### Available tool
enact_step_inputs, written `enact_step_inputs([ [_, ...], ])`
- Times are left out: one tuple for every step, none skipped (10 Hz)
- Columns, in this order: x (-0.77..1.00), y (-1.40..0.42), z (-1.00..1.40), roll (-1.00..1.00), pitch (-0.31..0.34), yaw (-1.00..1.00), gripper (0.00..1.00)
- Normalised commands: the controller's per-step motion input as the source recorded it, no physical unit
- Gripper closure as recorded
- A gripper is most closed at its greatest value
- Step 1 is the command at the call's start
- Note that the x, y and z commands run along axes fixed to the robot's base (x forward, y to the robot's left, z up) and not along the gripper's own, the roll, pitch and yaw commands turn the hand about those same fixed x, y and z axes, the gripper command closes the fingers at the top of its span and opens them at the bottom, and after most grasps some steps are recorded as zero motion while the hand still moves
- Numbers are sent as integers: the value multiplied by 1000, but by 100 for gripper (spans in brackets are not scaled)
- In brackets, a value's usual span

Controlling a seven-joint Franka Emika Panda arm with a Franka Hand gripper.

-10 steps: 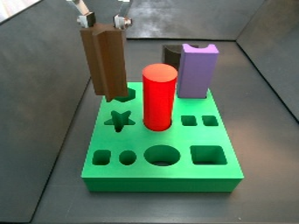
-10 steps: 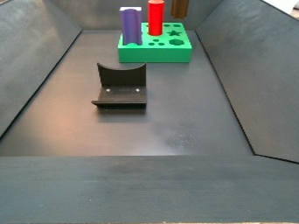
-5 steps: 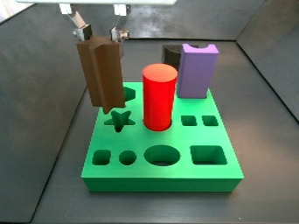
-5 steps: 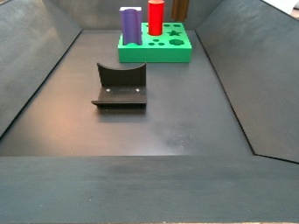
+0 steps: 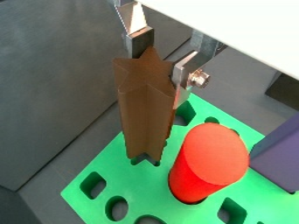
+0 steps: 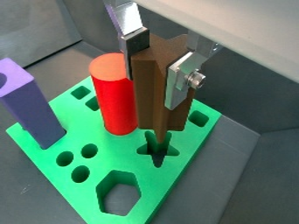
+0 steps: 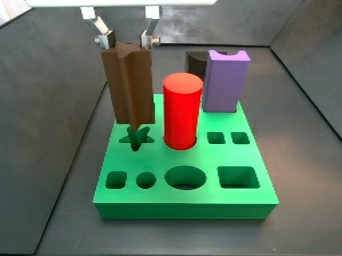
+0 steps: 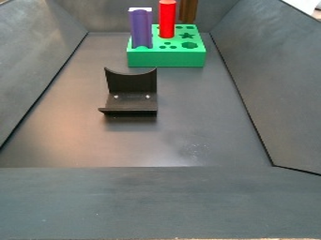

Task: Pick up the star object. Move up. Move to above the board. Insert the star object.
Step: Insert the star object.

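Note:
My gripper (image 7: pixel 124 42) is shut on the top of the star object (image 7: pixel 130 85), a tall brown ridged prism that hangs upright. Its lower end is right over the star-shaped hole (image 7: pixel 135 137) near the middle of one edge of the green board (image 7: pixel 187 195); I cannot tell whether it has entered the hole. Both wrist views show the star object (image 5: pixel 146 109) (image 6: pixel 158 92) clamped between the silver fingers (image 5: pixel 187 68) (image 6: pixel 184 79), with the star hole (image 6: pixel 158 150) directly beneath. In a side view the board (image 8: pixel 167 58) lies far back.
A red cylinder (image 7: pixel 182 110) stands in the board close beside the star object. A purple notched block (image 7: pixel 227 80) stands at the board's back edge. Other holes, round, square and hexagonal (image 6: pixel 121 191), are open. The fixture (image 8: pixel 128 92) stands mid-floor. Grey walls enclose the floor.
The gripper has carried the star object down and sideways toward the red cylinder, from near the star hole to right over it. Nothing else moved.

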Motion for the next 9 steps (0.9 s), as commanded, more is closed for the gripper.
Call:
enact_step_inputs([
  [89,100,0,59,0,231,100],
  [0,117,-51,114,0,226,100],
  [0,157,-86,74,0,189,100],
  [0,0,-140,16,-7,171,100],
  [6,0,-331,24,-20,194,100],
  [0,-57,-386,27,-51,197,100],
  [0,-83,-314,6,-49,163,100],
  [0,-146,-240,0,-61,89,100],
  [0,-97,-246,0,-69,80,100],
])
